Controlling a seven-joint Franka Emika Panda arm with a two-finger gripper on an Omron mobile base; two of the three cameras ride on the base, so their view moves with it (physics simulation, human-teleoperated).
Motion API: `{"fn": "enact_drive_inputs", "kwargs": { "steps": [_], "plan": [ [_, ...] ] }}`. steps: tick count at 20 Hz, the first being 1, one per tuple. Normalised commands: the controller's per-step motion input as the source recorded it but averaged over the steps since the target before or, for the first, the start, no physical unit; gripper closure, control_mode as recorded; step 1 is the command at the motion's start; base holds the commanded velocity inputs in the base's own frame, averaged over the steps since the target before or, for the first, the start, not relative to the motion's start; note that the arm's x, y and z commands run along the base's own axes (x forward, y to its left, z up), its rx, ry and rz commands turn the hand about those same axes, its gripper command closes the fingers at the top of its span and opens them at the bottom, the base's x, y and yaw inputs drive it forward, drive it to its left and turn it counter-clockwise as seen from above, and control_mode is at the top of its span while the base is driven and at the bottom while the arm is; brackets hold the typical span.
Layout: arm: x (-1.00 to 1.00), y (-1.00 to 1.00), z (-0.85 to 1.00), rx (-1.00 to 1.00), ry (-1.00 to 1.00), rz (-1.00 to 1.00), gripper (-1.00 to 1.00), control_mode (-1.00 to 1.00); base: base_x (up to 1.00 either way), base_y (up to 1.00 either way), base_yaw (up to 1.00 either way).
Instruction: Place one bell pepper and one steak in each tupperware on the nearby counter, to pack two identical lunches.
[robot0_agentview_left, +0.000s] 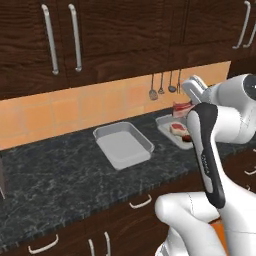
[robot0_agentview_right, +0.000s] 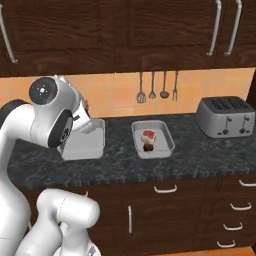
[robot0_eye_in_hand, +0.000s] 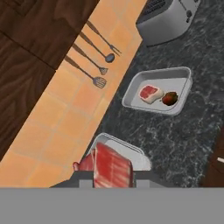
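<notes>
My gripper (robot0_eye_in_hand: 113, 177) is shut on a pink-red steak (robot0_eye_in_hand: 113, 168), held in the air above the nearer tupperware (robot0_eye_in_hand: 139, 156), a light-grey tray. In the left base view the held steak (robot0_agentview_left: 181, 107) hangs over the counter (robot0_agentview_left: 60, 170), behind my arm. That tray (robot0_agentview_left: 122, 145) has nothing in it. The other tupperware (robot0_eye_in_hand: 183, 85) holds a steak (robot0_eye_in_hand: 151, 93) and a dark-red bell pepper (robot0_eye_in_hand: 170, 98) side by side. In the right base view that filled tupperware (robot0_agentview_right: 167, 137) is mid-counter, and my arm partly hides the bare tupperware (robot0_agentview_right: 85, 145).
A silver toaster (robot0_agentview_right: 225, 116) stands at the counter's right end. Kitchen utensils (robot0_agentview_right: 152, 90) hang on the orange tiled wall behind the trays. Dark wood cabinets (robot0_agentview_left: 75, 35) hang above, and drawers with silver handles (robot0_agentview_right: 165, 189) sit below the counter.
</notes>
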Motion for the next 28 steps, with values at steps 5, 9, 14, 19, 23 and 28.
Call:
{"fn": "enact_drive_inputs", "kwargs": {
  "steps": [5,9,14,19,23,28],
  "plan": [
    [0.03,0.12,-0.21,-0.02,-0.01,-0.17,1.00,-1.00,0.11,0.23,-0.28],
    [0.12,0.33,-0.64,-0.01,0.00,-0.25,1.00,-1.00,0.00,0.00,0.00],
    [0.34,0.62,-0.68,0.07,0.01,-0.05,1.00,-1.00,0.00,0.00,0.00],
    [0.52,0.44,-0.65,0.31,0.12,0.17,1.00,-1.00,0.00,0.00,0.00],
    [0.54,0.63,-0.21,0.09,0.25,0.28,1.00,-1.00,0.00,0.00,0.00],
    [0.49,0.61,-0.05,-0.02,0.18,0.15,1.00,-1.00,0.00,0.00,0.00]
  ]
}}
